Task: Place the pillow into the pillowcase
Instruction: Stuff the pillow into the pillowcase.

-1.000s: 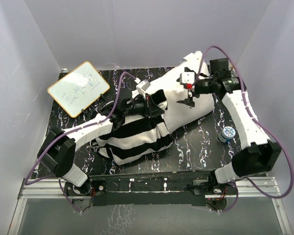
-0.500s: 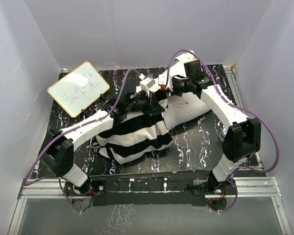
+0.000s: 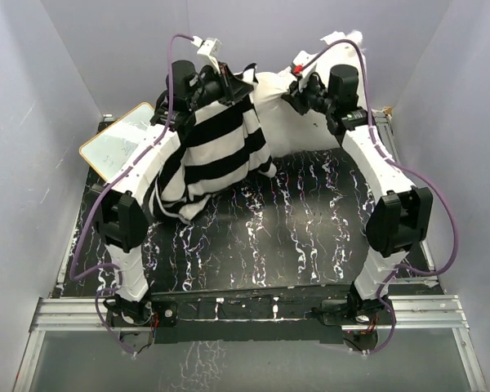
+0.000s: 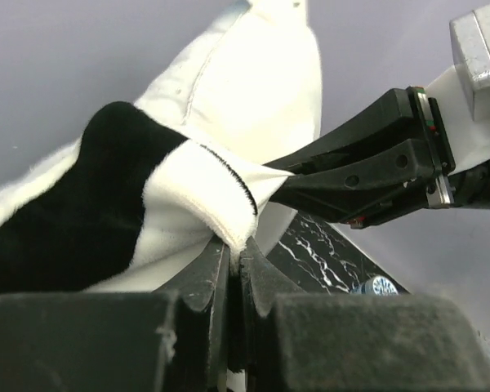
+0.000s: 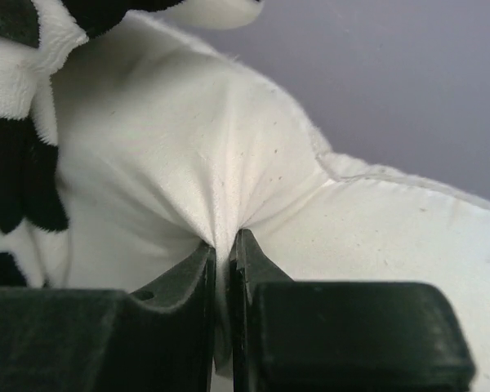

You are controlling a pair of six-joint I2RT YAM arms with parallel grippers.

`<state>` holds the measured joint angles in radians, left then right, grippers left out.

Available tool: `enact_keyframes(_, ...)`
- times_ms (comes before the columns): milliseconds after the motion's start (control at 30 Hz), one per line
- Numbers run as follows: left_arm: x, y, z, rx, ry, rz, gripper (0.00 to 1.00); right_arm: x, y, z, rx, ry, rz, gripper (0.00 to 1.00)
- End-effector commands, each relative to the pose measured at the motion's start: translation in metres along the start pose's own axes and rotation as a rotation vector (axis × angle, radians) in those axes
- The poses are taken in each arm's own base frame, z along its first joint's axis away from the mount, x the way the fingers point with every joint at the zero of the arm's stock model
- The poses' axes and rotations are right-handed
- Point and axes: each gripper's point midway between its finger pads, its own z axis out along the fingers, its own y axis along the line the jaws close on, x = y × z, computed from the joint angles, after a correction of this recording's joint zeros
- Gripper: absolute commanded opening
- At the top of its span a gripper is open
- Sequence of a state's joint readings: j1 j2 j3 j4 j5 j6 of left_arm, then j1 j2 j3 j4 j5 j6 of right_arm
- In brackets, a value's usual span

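Note:
Both arms are raised toward the back wall. My left gripper (image 3: pixel 231 82) (image 4: pixel 235 245) is shut on the hem of the black-and-white striped pillowcase (image 3: pixel 216 147) (image 4: pixel 106 188), which hangs down from it to the table. Right beside it, my right gripper (image 3: pixel 299 83) (image 5: pixel 222 238) is shut on a fold of the white pillow (image 3: pixel 282 110) (image 5: pixel 376 237). The pillow is lifted, its upper corner (image 3: pixel 343 37) against the wall, its left part inside or behind the pillowcase mouth. In the left wrist view the right gripper's black fingers (image 4: pixel 359 175) reach in just under the hem.
A small whiteboard (image 3: pixel 118 143) lies at the back left, partly behind the left arm. The black marbled table (image 3: pixel 310 220) lies below the hanging cloth. A small blue-capped object (image 4: pixel 381 286) stands on the table's right side. Grey walls enclose the space.
Both arms swung up from the table toward the back wall, lifting pillow and pillowcase. The right gripper, open a second ago, moved left and shut on the pillow.

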<state>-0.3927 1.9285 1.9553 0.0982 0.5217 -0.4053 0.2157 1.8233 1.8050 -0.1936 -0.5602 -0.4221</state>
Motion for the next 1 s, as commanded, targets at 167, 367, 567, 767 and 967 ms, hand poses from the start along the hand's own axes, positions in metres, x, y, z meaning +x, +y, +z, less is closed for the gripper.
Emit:
enact_keyframes(167, 0.124, -0.061, -0.053, 0.187, 0.141, -0.007, 0.00, 0.078, 0.161, -0.077, -0.532, -0.088, -0.066, 0.08)
enact_keyframes(367, 0.248, -0.117, -0.116, 0.235, 0.352, -0.078, 0.00, 0.159, 0.246, -0.151, -0.719, 0.047, -0.103, 0.13)
enact_keyframes(567, 0.269, -0.122, -0.148, 0.174, 0.366, -0.118, 0.00, 0.126, 0.276, -0.199, -0.914, 0.006, -0.107, 0.57)
enact_keyframes(767, 0.256, -0.131, -0.187, 0.134, 0.398, -0.109, 0.55, 0.063, 0.259, -0.205, -0.901, -0.038, -0.083, 0.74)
enact_keyframes(967, 0.232, -0.168, -0.240, 0.212, 0.476, -0.119, 0.69, 0.006, 0.214, -0.180, -0.777, -0.049, -0.070, 0.75)
